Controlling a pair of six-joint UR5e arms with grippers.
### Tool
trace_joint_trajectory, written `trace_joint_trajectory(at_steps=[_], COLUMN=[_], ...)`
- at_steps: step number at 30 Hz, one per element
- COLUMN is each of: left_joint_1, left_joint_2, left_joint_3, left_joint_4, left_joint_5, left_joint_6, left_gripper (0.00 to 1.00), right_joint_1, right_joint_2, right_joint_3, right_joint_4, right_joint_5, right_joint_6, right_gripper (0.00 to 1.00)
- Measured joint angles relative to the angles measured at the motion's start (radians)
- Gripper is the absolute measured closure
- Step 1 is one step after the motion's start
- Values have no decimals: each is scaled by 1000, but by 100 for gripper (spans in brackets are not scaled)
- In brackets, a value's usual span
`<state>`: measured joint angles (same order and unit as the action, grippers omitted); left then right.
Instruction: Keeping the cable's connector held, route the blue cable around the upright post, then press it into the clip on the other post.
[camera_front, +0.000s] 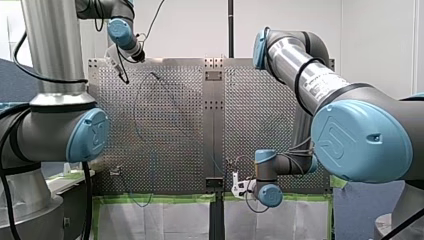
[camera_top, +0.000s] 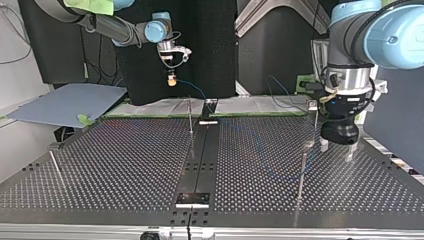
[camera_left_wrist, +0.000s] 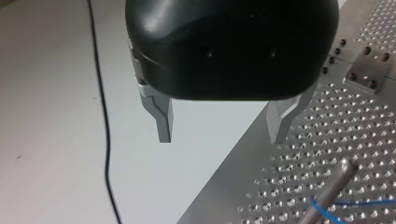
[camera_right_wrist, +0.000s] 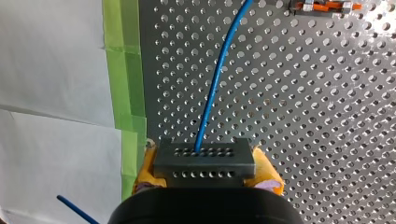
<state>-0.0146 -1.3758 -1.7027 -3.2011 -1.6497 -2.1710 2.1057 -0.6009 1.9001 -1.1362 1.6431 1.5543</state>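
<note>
Yellow-padded right gripper (camera_right_wrist: 206, 168) clenched on grey connector (camera_right_wrist: 204, 161), blue cable (camera_right_wrist: 219, 77) running ahead over perforated table (camera_right_wrist: 327, 116), black left gripper (camera_left_wrist: 221, 134) spread wide, empty, near post (camera_left_wrist: 329, 186).

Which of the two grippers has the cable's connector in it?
My right gripper: its yellow pads clamp the dark connector that the blue cable runs from. My left gripper hangs open and empty.

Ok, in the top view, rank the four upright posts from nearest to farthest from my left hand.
1. Back right post, beside my left hand.
2. Front right post, further forward.
3. Middle post, by the centre rail.
4. Left post, at the view's far left.
</note>
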Motion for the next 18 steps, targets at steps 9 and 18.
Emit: trace_joint_trajectory(at_steps=[9, 18], left_joint_1=[-47, -69], left_joint_2=[-61, -80], left_joint_3=[78, 106], left_joint_4=[-78, -151], left_joint_5=[-19, -69], left_joint_6=[78, 159], left_gripper=[2, 2], right_joint_1=[0, 0], right_joint_2=[0, 0], right_joint_3=[0, 0], right_joint_4=[1, 1], right_joint_5=[0, 0], right_joint_6=[0, 0], right_gripper=[100, 100])
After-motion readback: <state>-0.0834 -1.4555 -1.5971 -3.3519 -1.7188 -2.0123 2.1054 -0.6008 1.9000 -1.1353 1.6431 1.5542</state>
